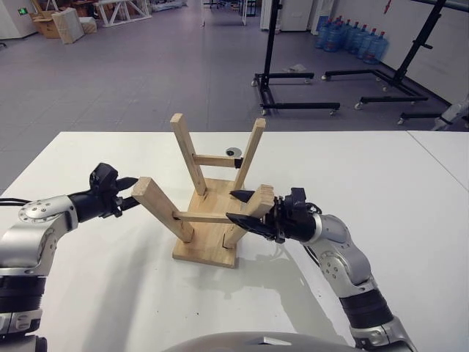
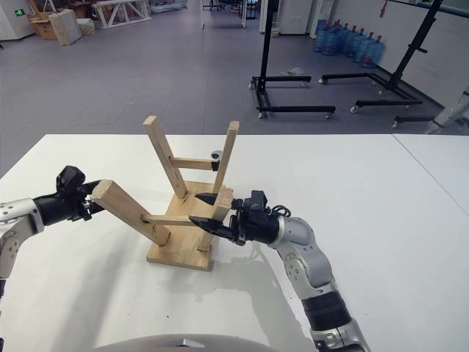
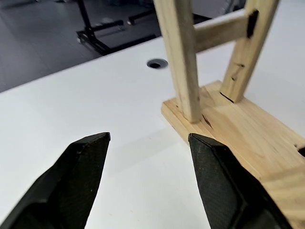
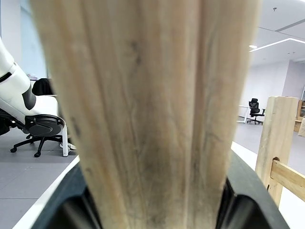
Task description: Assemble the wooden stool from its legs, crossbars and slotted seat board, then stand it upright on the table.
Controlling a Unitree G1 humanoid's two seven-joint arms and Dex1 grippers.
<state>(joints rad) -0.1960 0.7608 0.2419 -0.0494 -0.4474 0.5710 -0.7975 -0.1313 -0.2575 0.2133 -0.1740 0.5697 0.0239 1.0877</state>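
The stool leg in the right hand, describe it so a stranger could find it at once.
On the white table the seat board lies flat, its four legs pointing up. Of the two nearer the robot, the wanted leg is on the robot's right. Alone among the four, it is clamped between the right hand's black fingers.

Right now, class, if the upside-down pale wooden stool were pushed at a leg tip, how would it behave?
Probably stiff: the upside-down pale wooden stool is solid timber, its legs braced by crossbars. It likely would slide rather than tip, as its flat seat board lies on the smooth white table. The joints look slotted, so a leg might work loose.
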